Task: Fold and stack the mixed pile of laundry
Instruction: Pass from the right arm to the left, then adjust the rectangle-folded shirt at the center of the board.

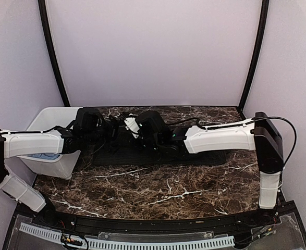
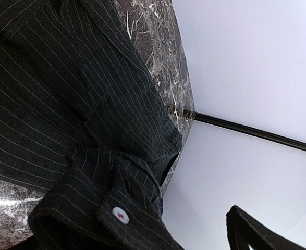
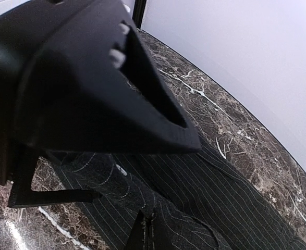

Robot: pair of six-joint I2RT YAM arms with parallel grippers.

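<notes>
From above, both arms reach in toward the middle of the dark marbled counter point(image 1: 158, 192), and their black wrists crowd together over the far half. The black pinstriped shirt point(image 1: 194, 155) lies spread flat there, running from the centre out to the right. The left end effector point(image 1: 112, 130) and the right end effector point(image 1: 126, 124) sit just beside each other over the shirt's left end. They are too dark and tangled against the cloth for me to say whether either is open or closed. At the far left stands the white bin point(image 1: 48, 117), and the light blue T-shirt point(image 1: 42, 155) shows inside it behind the left arm.

In the left wrist view, the black pinstriped shirt point(image 2: 64, 94) fills most of the frame and lies on the counter point(image 2: 158, 41). A cuff point(image 2: 85, 208) with a white button point(image 2: 120, 213) is bunched up close to the lens. Only one black finger point(image 2: 257, 232) pokes in at the lower right, clear of the cloth, so I cannot tell how the jaws stand.

In the right wrist view, a big black wedge-shaped part point(image 3: 90, 78) blocks the upper left. Below it the shirt point(image 3: 220, 192) lies on the counter point(image 3: 236, 120), with a fold rising toward the bottom edge. I cannot make out the grip here either.
</notes>
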